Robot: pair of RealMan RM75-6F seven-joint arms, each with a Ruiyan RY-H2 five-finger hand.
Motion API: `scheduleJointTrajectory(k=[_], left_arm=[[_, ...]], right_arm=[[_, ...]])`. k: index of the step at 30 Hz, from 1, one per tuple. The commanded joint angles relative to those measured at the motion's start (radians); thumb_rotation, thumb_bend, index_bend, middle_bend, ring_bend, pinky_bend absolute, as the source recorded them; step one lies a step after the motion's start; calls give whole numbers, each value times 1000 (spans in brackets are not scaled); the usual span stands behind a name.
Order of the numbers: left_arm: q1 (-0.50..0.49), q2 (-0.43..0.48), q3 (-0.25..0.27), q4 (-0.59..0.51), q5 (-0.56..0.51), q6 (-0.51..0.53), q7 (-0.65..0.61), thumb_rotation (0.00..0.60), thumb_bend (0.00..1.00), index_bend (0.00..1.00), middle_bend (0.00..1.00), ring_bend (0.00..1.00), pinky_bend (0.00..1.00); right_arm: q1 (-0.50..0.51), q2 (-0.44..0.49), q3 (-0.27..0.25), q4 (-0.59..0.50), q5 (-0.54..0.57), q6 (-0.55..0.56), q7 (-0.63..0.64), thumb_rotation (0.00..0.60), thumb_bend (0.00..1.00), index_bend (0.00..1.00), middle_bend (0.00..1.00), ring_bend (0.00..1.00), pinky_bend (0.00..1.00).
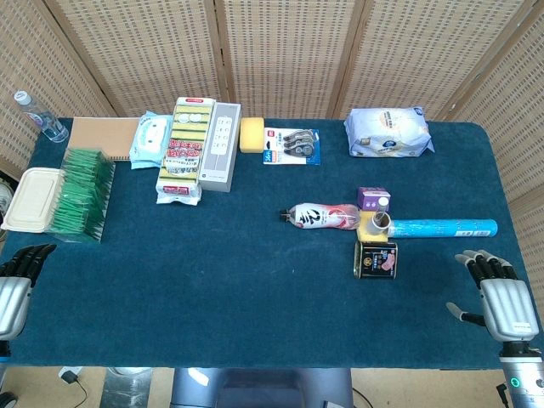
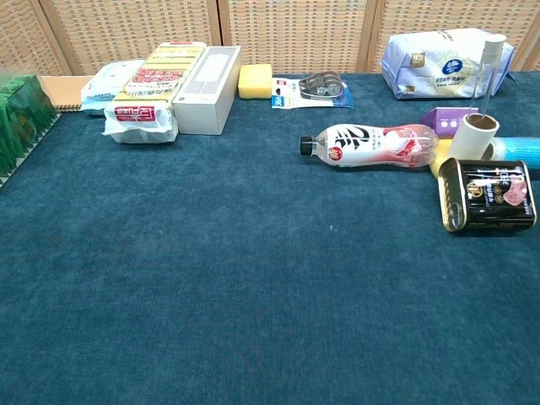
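Both hands hover over the near edge of the desk (image 1: 255, 289), holding nothing. The right hand (image 1: 497, 293) hovers over the near right corner, back up, fingers (image 1: 480, 263) spread and pointing away from the robot, touching no object. The left hand (image 1: 19, 276) hovers over the near left edge, only partly in the head view, fingers loosely apart and empty. Neither hand shows in the chest view.

To the left of the right hand: a dark tin can (image 1: 376, 259) lying on its side, clear of the fingers. Just behind it a cardboard roll (image 1: 381, 223) stands against a yellow piece, with a long blue tube (image 1: 446, 228) running off to the right, a small purple box (image 1: 372, 199) behind, and a pink-labelled bottle (image 1: 321, 218) lying flat with its cap to the left. Nearest the left hand: a stack of green packets (image 1: 78, 194) and a pale lidded box (image 1: 31, 198).

Judgement: a resting or starting pose, no grasp begun. A reach for the can would likely call for the right hand to travel forward and inward, coming down over the can's side without knocking the roll and tube crowded just behind it.
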Motion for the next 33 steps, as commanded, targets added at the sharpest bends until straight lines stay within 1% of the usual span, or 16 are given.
scheduleJointTrajectory(k=[1, 4, 7, 11, 16, 18, 22, 25, 29, 33], left_arm=[[-1, -3, 1, 3, 1, -2, 1, 600, 177, 102, 178, 146, 287], [-1, -3, 8, 2, 11, -5, 2, 600, 177, 102, 178, 146, 288], [-1, 5, 33, -1, 59, -3, -20, 600, 178, 103, 178, 146, 291], [2, 5, 47, 9, 98, 11, -39, 600, 177, 102, 178, 146, 296], [-3, -14, 42, 27, 110, 18, -50, 600, 178, 103, 178, 147, 301], [-13, -37, 40, 47, 109, 1, -34, 600, 178, 102, 178, 147, 304], [-28, -65, 45, 62, 118, -25, -11, 600, 178, 103, 178, 147, 308], [-31, -80, 42, 75, 123, -21, -7, 600, 178, 103, 178, 147, 316], [-33, -101, 37, 96, 133, -5, -8, 600, 179, 103, 178, 147, 324], [-36, -105, 34, 97, 134, -1, -5, 600, 178, 102, 178, 147, 325]], right_arm=[[1, 1, 0, 1, 2, -3, 1, 540, 138, 239, 240, 201, 212], [3, 2, 1, 0, 3, -5, 3, 538, 138, 239, 240, 201, 212], [7, 3, 4, -3, 3, -9, 3, 540, 138, 239, 240, 202, 212], [12, 2, 2, -2, -1, -14, 2, 539, 139, 239, 240, 202, 212], [14, 5, 0, 0, -5, -18, 12, 537, 139, 240, 240, 202, 212], [18, 5, 3, 3, -1, -25, 16, 540, 139, 240, 240, 202, 212], [36, 9, -3, 12, -11, -57, 60, 539, 138, 239, 240, 203, 219], [46, 9, -6, 23, -16, -73, 84, 539, 138, 239, 240, 208, 235], [58, -16, 6, 50, -24, -65, 115, 540, 139, 240, 242, 221, 260], [67, -57, 26, 89, -31, -37, 181, 539, 138, 239, 260, 251, 301]])
